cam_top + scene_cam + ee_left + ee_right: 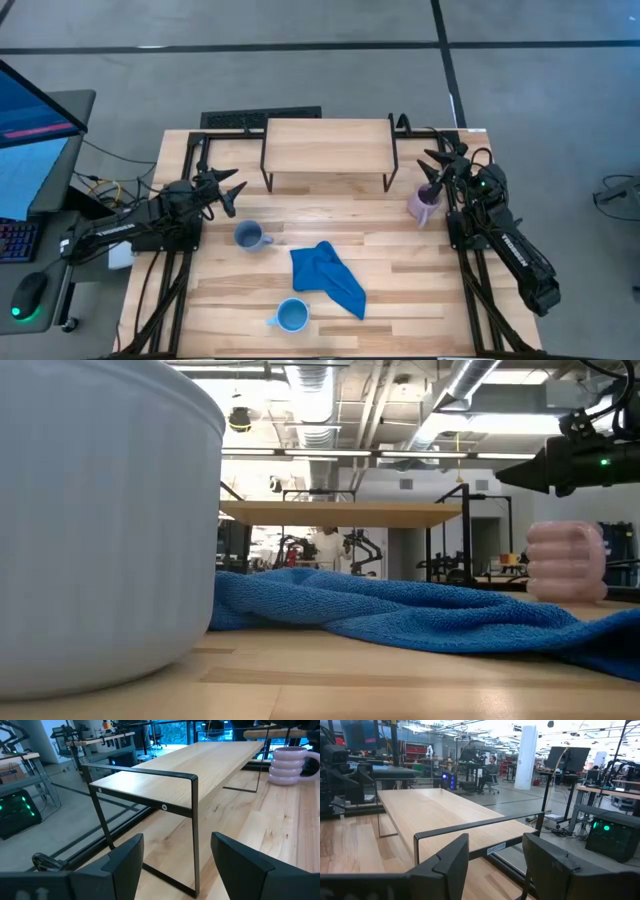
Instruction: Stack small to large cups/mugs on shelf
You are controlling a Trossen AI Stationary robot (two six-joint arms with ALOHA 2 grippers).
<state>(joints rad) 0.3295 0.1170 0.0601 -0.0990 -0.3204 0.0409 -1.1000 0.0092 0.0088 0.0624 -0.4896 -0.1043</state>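
Fingers on both grippers, left (236,188) and right (432,163), are partly open, holding nothing. Shelf (327,146) at 12 o'clock; purple mug (422,205) at 3, grey-blue (249,236) at 9, light blue (291,316) at 6.

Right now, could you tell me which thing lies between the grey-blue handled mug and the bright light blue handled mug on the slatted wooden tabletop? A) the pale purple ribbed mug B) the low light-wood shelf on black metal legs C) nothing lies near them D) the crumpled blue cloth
D: in the high view the crumpled blue cloth lies right of the grey-blue mug and above-right of the bright light blue mug, nearest both.
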